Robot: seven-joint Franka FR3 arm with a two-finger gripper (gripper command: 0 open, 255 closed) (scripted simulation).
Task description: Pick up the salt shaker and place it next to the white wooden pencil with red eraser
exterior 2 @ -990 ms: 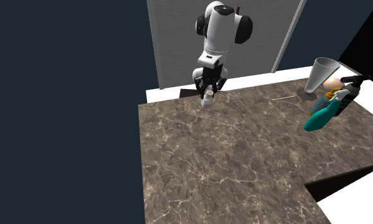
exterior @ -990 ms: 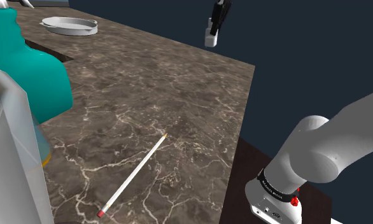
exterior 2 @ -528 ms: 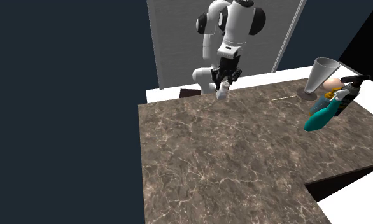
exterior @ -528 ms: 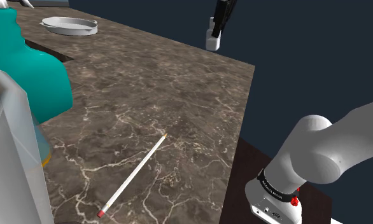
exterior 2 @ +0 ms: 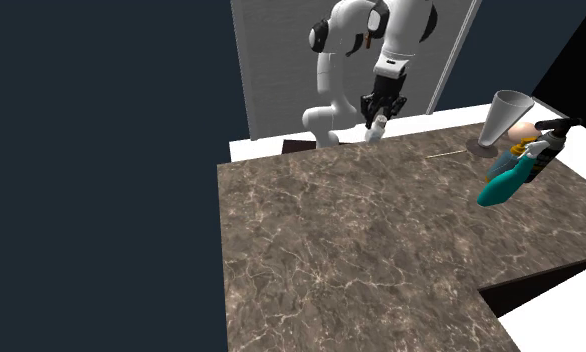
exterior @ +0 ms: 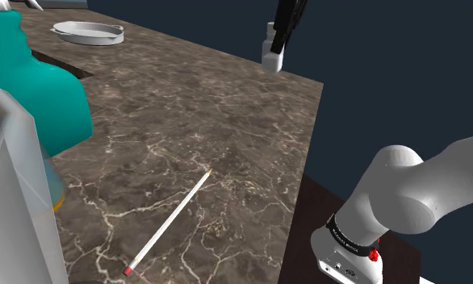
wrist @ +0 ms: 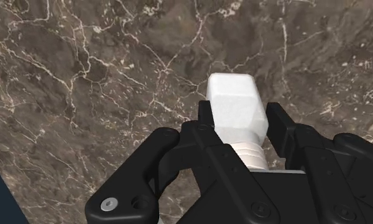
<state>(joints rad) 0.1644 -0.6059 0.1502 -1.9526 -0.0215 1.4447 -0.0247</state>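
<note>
The salt shaker (exterior: 272, 52) is plain white on my screen, and it hangs in the air above the far edge of the brown marbled countertop (exterior: 227, 105), off the surface. The gripper (exterior: 278, 42) has it clamped: in the wrist view the two black fingers (wrist: 203, 121) are closed against either side of the shaker (wrist: 235, 107), with only its width between them. Its blocky body pokes out past the fingertips and its ribbed neck sits back between them, over veined stone. From the second exterior view I see the shaker (exterior 2: 378, 124) tucked under the hand, over the counter's edge on the arm's side.

The white pencil (exterior: 170, 219) lies flat on the stone, well apart from the shaker, running slantwise toward the shoulder view's lower left with its red eraser (exterior: 127, 271) at the near end.

As for containers, a shallow white oval dish (exterior: 88, 33) sits at the far end of the counter; I can't make out its inside beyond plain white. A teal spray bottle (exterior: 41, 89) stands at the shoulder view's left, and just beside it is a pale translucent vessel (exterior: 13, 210) whose contents I cannot tell. The white arm (exterior: 424, 185) rises from the lower right.
</note>
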